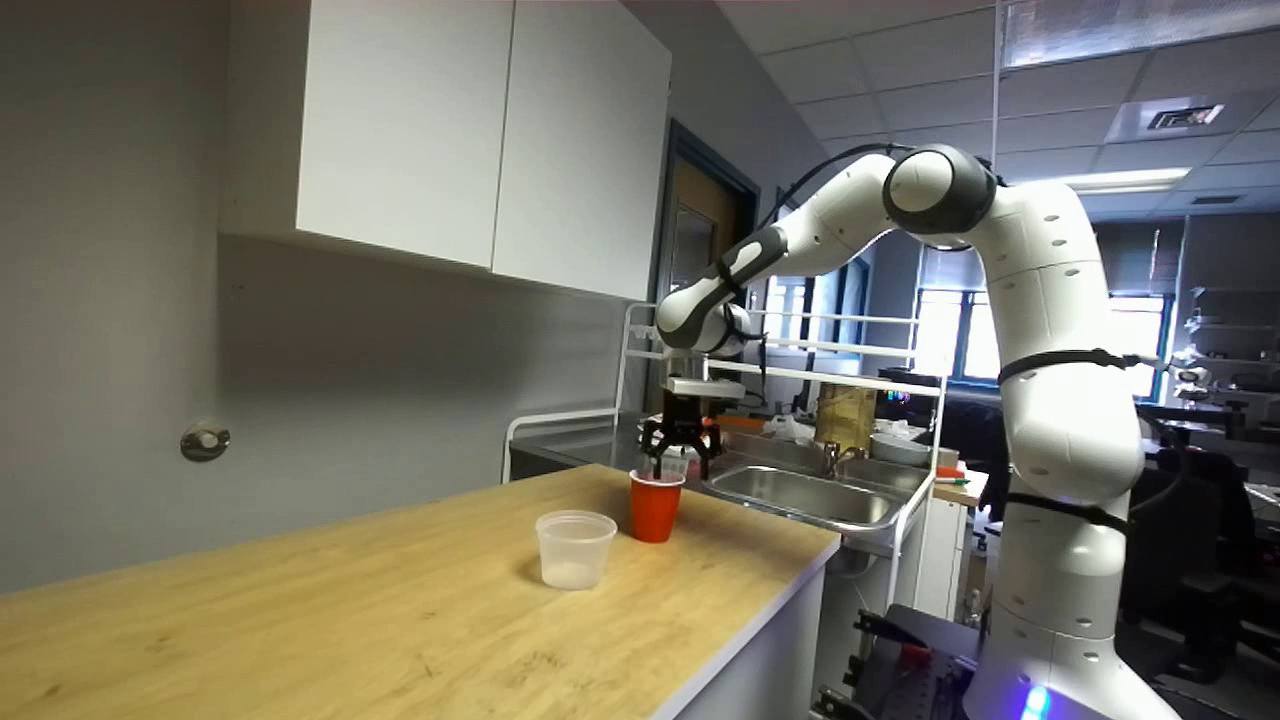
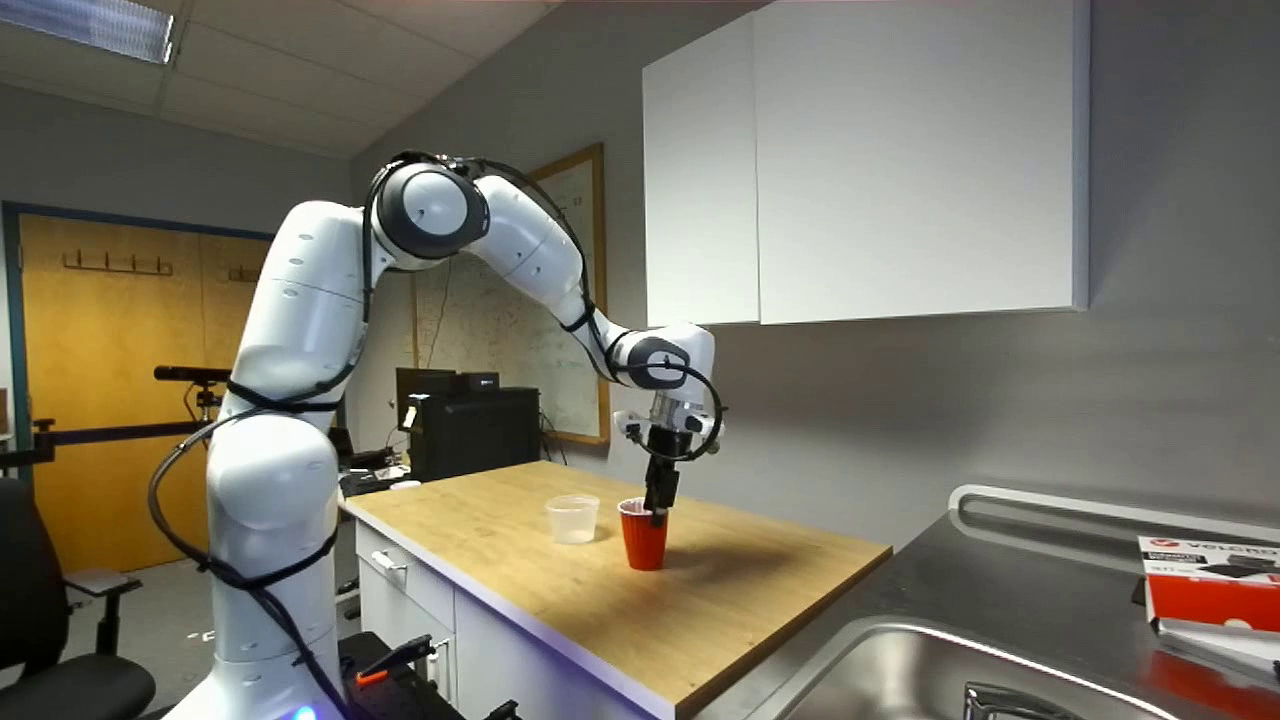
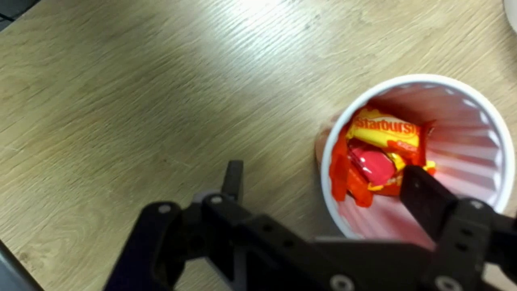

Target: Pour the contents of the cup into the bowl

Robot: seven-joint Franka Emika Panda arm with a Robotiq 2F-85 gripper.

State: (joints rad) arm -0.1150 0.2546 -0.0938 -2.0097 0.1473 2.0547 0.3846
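Note:
The red-orange cup (image 1: pixel 654 512) stands upright on the wooden counter; it also shows in an exterior view (image 2: pixel 643 542). In the wrist view the cup (image 3: pixel 464 155) holds several wrapped candies (image 3: pixel 375 159). The translucent bowl (image 1: pixel 574 555) stands beside it, apart; it also shows in an exterior view (image 2: pixel 572 521), and only its edge (image 3: pixel 512 12) shows in the wrist view. My gripper (image 1: pixel 681 466) is open at the cup's rim, also seen in an exterior view (image 2: pixel 658 512). In the wrist view the gripper (image 3: pixel 326 182) has one finger over the cup's mouth and one outside the rim.
The wooden counter (image 1: pixel 400 600) carries both containers. A sink (image 1: pixel 810 490) and a dark worktop (image 2: pixel 960 570) with a red and white box (image 2: pixel 1210 590) lie beside it. White cabinets (image 1: pixel 420 130) hang above. A white rail frame (image 1: pixel 940 420) stands near the sink.

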